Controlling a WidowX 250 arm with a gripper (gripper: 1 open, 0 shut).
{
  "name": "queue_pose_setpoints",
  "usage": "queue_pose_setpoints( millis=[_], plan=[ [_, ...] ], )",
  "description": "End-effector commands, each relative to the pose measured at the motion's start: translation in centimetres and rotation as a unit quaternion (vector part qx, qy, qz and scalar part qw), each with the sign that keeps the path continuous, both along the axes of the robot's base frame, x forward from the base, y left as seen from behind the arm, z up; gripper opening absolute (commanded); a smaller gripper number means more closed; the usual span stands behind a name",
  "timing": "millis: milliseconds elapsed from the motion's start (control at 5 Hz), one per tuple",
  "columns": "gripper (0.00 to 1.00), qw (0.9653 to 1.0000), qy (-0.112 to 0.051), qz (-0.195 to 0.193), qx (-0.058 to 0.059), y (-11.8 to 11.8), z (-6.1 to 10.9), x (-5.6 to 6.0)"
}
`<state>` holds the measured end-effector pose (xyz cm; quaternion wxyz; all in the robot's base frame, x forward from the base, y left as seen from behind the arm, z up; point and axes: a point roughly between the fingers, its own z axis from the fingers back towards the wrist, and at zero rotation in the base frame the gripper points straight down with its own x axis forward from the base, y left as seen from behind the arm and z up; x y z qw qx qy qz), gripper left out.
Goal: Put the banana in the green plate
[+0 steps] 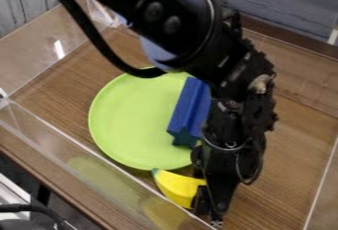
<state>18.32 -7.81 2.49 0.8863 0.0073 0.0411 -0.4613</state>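
Viewing the worktop [284, 165], you have the banana [179, 187] at six o'clock, just beside the green plate's [132, 125] near rim. Your claw [209, 212] is closed at the banana's right; a firm pinch cannot be confirmed.

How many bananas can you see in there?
1. The toy banana is at the green plate's near edge, partly behind the gripper. The arm could hide others.
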Motion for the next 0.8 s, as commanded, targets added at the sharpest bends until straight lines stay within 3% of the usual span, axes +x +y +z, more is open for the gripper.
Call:
queue_pose_setpoints(
  millis=[0,600],
  plan=[
    [0.00,0.9998,-0.017,0.003,-0.004,0.29,0.94,0.48],
    [0.00,0.9999,-0.014,0.003,-0.001,0.80,1.05,0.35]
  ],
)
